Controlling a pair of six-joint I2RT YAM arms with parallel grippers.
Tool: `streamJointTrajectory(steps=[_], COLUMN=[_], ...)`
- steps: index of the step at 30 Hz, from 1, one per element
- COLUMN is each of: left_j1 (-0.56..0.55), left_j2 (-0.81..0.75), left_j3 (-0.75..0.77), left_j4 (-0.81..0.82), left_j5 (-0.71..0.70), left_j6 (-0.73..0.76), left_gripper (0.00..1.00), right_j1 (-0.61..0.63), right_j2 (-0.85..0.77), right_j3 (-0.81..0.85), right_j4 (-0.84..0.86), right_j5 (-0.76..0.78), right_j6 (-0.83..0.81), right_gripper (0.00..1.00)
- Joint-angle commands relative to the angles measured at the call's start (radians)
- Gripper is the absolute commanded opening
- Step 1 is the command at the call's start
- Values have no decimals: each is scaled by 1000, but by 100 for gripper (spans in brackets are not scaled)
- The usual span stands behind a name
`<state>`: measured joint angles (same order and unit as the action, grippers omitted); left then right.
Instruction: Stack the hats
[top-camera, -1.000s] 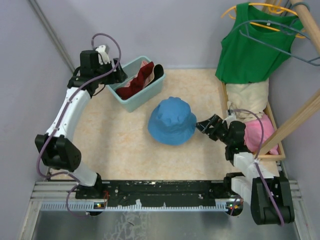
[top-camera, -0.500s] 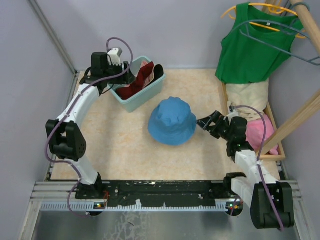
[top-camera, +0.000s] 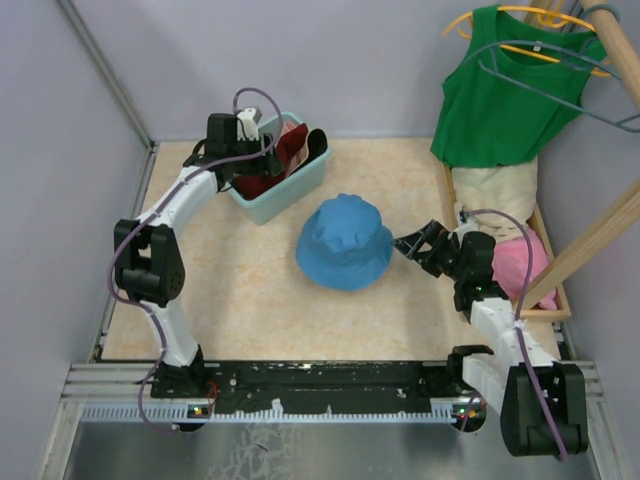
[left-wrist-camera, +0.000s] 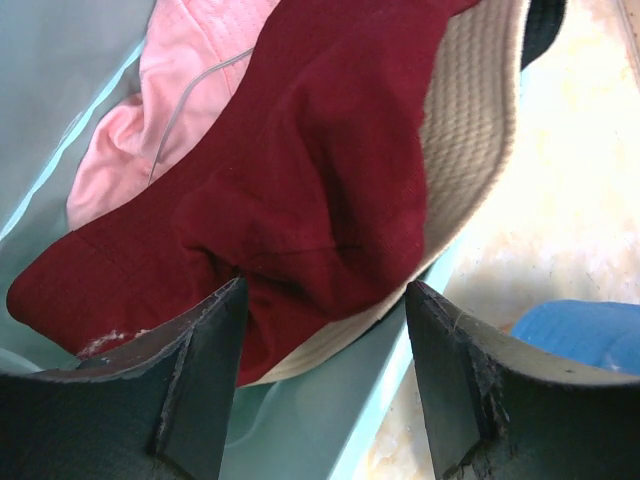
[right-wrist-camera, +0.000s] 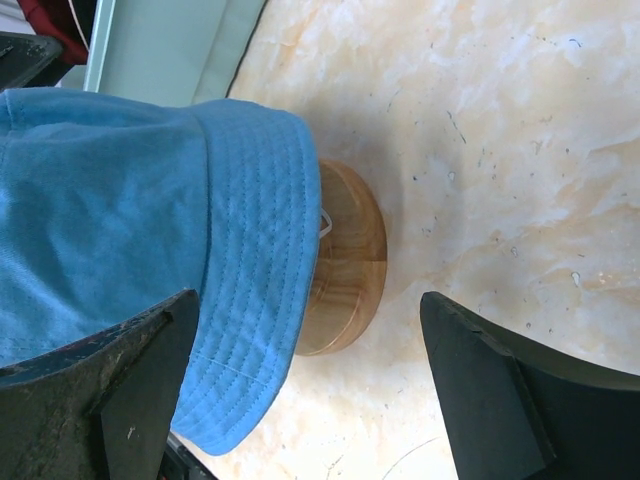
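Left gripper, jaws spread, hangs over dark red hat in teal basket, up-left of blue hat. Right gripper, jaws wide and empty, sits just right of it.

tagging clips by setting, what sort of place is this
Likely a lab test cell staged as a clothes corner: plain grey walls boxing in one table, a green tank top hanging up, and a blue hat near a teal basket holding a dark red hat.
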<state>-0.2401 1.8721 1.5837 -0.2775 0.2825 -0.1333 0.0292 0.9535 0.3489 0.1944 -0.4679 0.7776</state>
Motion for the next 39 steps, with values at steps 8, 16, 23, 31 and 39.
streamJointTrajectory(steps=[8, 16, 23, 31, 39], left_j1=[-14, -25, -25, -23, -15], left_j2=[87, 138, 116, 84, -32], left_j3=[101, 161, 370, 708, 731], left_j4=[37, 32, -195, -445, -373], left_j5=[-56, -42, -81, 3, 444], left_j6=[-34, -62, -62, -131, -463], left_gripper=[65, 20, 0, 0, 0], right_j1=[-18, -20, -20, -19, -20], right_j2=[41, 60, 9, -64, -18], right_j3=[81, 105, 187, 279, 405], right_j4=[42, 43, -114, -175, 94], right_j5=[1, 7, 113, 215, -124], right_j6=[-21, -24, -105, -148, -37], right_gripper=[92, 92, 91, 90, 86])
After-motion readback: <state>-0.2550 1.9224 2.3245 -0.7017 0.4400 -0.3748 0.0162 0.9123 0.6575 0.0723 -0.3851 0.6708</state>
